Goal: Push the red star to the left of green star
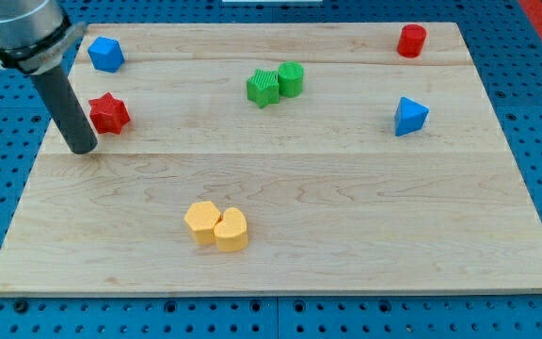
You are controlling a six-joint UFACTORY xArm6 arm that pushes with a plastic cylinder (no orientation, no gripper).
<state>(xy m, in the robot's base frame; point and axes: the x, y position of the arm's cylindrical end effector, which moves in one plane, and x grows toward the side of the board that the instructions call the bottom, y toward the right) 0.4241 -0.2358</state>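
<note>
Right now my tip (pixel 82 148) is resting on the wooden counter (pixel 346 235) near its left edge in the camera view. The arm is carrying no hand, only a straight dark rod, so nothing is opening or closing.

Just to the tip's right and slightly toward the view's top, the red star (pixel 109 113) is sitting very close to the rod; whether they are touching I cannot tell. Farther up from the tip, a blue block (pixel 105 54) of angular shape is lying near the counter's top-left corner.

Well off to the tip's right and higher in the view, the green star (pixel 263 88) is sitting pressed against a green rounded block (pixel 291 78) on its right side. The red star is lying well apart from that pair, on their left.

Down and to the tip's right, two yellow blocks (pixel 216 226) are touching each other. Far across to the right, a blue triangular block (pixel 409 116) and a red rounded block (pixel 411 40) are standing apart.
</note>
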